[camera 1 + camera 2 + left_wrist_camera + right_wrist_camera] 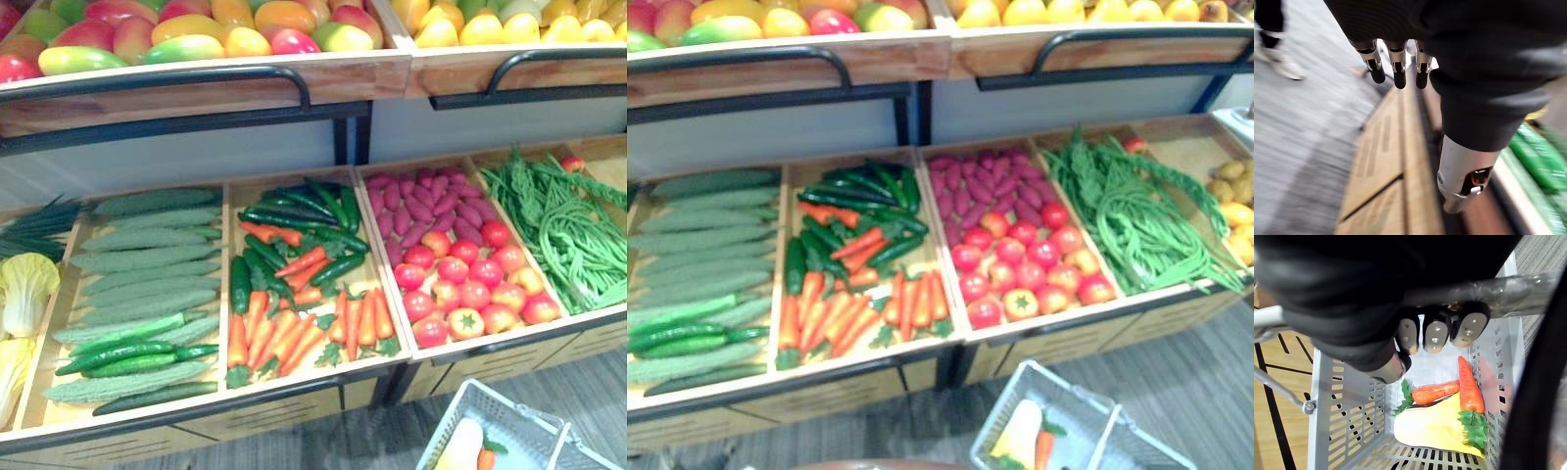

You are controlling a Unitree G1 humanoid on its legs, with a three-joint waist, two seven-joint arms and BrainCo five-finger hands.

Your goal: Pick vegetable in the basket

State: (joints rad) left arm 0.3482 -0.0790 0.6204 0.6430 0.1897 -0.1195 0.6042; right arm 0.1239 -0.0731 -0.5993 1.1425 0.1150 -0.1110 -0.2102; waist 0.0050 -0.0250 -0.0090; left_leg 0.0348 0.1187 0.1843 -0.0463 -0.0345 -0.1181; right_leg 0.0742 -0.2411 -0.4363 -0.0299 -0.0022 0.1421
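Note:
A grey plastic basket [1347, 421] hangs from my right hand [1435, 333], whose fingers are curled round its grey handle bar [1518, 289]. Inside lie two carrots [1469, 382] and a pale yellow leafy vegetable [1435, 428]. The eye views show the basket's rim [490, 392] low at the right, in front of the stand. My left hand [1398, 61] hangs with straight fingers and holds nothing, beside the wooden stand's front [1386, 161]. On the stand lie carrots [294, 328], green chillies [294, 211], cucumbers [127, 357] and tomatoes [470, 284].
The lower shelf also holds bitter gourds [147, 255], purple sweet potatoes [421, 201], green beans [568, 235] and a pale cabbage [24, 289]. An upper shelf with mangoes [196, 34] overhangs the back. A person's shoe [1281, 63] stands on the grey floor.

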